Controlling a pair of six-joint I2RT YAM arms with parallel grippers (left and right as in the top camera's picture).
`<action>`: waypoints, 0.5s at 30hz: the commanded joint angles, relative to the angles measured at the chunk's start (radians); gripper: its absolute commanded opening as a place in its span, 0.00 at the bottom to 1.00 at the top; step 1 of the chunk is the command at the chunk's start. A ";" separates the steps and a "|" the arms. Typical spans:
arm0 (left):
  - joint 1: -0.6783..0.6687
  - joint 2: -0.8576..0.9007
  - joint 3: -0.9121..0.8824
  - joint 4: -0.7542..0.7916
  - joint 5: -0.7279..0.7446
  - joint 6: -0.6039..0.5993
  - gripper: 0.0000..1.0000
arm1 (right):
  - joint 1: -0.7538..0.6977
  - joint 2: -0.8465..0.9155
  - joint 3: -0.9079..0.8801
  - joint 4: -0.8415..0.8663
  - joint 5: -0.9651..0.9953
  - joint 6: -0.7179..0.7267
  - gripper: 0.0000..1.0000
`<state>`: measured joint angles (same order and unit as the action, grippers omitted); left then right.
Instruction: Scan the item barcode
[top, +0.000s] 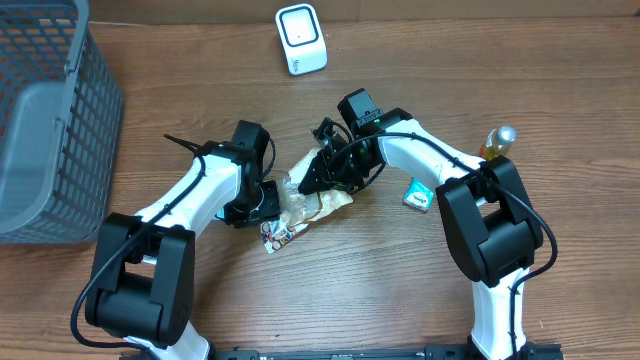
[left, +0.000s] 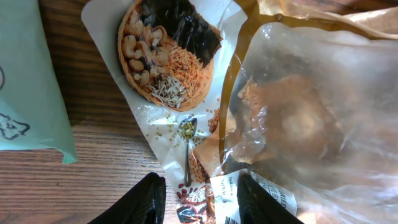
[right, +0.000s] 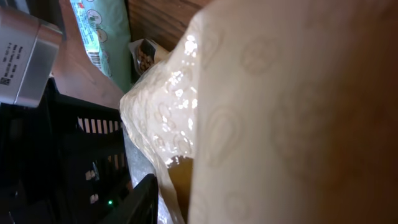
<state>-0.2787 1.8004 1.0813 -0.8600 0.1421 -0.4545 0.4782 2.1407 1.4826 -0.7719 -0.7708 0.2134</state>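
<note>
Snack pouch (top: 318, 206) lies diagonally between the claws; scanner (top: 301, 38) sits at top centre, nearer the right claw (top: 320, 172). Left claw (top: 264, 206) straddles the pouch's corner. Can't tell if either one is gripping.

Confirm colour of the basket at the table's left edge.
Grey, with open grid walls; the basket shows best in the overhead view.

Setting: mock shop checkout, laid out as a robot test bench.
1. Wood-grain desk (top: 380, 290), with my left arm (top: 185, 205) and right arm (top: 430, 155) rising from its near edge.
2. Grey plastic shopping basket (top: 40, 130), far left.
3. White barcode scanner (top: 301, 38), standing at the back.
4. Packaged retail goods: printed snack bag (top: 300, 205), teal packet (top: 420, 193), small capped bottle (top: 497, 143).
</note>
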 joint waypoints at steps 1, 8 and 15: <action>-0.003 0.043 -0.040 0.009 -0.022 -0.014 0.42 | 0.002 0.013 -0.006 0.010 0.011 -0.005 0.33; -0.003 0.043 -0.040 0.008 -0.022 -0.013 0.45 | 0.001 0.013 -0.006 0.008 0.010 -0.005 0.30; -0.003 0.043 -0.040 0.008 -0.022 0.003 0.46 | -0.035 0.012 0.004 -0.014 -0.124 -0.118 0.24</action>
<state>-0.2787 1.8008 1.0794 -0.8597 0.1421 -0.4541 0.4644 2.1407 1.4826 -0.7788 -0.7990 0.1806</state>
